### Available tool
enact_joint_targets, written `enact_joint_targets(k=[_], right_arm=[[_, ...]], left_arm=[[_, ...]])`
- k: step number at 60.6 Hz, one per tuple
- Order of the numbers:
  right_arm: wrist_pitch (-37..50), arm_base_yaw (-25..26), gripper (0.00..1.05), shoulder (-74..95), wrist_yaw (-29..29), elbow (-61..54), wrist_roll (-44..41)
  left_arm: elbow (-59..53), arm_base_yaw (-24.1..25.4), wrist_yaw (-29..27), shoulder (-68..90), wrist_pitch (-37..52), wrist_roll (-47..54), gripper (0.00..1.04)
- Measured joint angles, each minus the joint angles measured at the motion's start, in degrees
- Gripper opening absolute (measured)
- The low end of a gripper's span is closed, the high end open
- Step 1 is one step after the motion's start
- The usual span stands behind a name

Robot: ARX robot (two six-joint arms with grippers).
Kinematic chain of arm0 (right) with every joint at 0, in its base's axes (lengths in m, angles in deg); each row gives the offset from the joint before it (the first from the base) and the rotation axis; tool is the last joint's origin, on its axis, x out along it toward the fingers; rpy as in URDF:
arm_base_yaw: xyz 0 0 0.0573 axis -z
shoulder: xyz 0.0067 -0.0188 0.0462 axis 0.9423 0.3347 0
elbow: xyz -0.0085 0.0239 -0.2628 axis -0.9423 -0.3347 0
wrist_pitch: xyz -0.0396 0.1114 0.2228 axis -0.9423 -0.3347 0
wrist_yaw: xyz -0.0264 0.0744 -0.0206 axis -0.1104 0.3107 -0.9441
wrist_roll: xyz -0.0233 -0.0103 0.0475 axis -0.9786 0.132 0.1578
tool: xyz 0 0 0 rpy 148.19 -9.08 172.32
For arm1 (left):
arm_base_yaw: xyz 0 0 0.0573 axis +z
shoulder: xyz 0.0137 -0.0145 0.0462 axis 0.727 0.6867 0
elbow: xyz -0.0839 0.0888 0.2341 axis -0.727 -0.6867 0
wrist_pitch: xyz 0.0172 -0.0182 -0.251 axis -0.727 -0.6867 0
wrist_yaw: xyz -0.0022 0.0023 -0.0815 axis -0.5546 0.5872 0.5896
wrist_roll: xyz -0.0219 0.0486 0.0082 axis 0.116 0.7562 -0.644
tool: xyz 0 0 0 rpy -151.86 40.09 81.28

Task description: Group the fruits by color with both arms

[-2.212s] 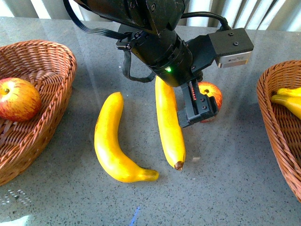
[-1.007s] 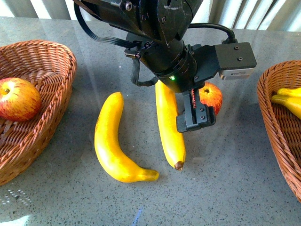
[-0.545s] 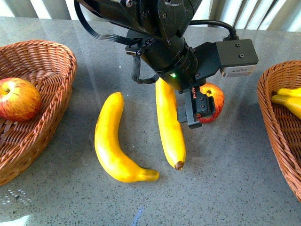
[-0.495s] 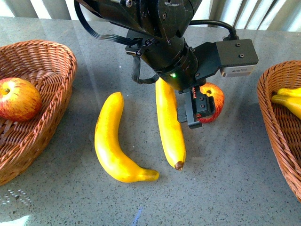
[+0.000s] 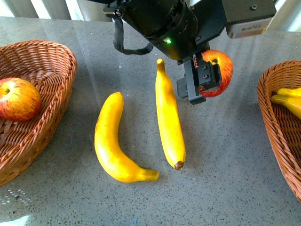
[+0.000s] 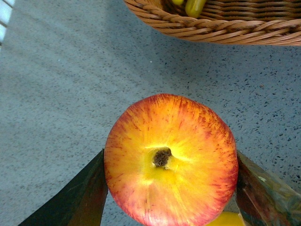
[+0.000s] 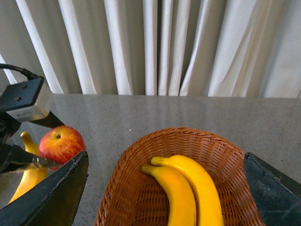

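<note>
My left gripper (image 5: 210,80) is shut on a red apple (image 5: 221,70) streaked with yellow and holds it above the grey table; the apple fills the left wrist view (image 6: 170,186) between the two fingers. Two bananas lie loose on the table: a straight one (image 5: 168,120) and a curved one (image 5: 113,141). A second apple (image 5: 18,99) lies in the left wicker basket (image 5: 51,70). Two bananas (image 7: 188,190) lie in the right wicker basket (image 7: 127,183). My right gripper (image 7: 164,207) is open and empty, above that basket.
The right basket's rim (image 5: 275,122) is at the right edge of the front view, with banana ends (image 5: 287,101) in it. White curtains (image 7: 155,47) hang behind the table. The left arm's black body (image 5: 164,23) hangs over the table's far middle.
My left gripper has lifted the apple off the table, up and slightly to the right. The loose bananas have not moved.
</note>
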Motion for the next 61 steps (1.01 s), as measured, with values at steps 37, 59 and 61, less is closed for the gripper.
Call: enact_joint_targets(k=[37,59,61], right_arm=[[0.0,0.0,0.96,0.0,0.0,0.0,0.0],[0.0,0.0,0.96,0.0,0.0,0.0,0.0],[0.0,0.0,0.96,0.0,0.0,0.0,0.0]], left_arm=[[-14.2,25.6,1.1,-15.0,5.2,-6.1,0.64],[-21.3,33.7,0.6,-17.3,6.9,-6.9,0.63],[-21.5,34.2,0.4,-17.3,7.0,-6.9,0.63]])
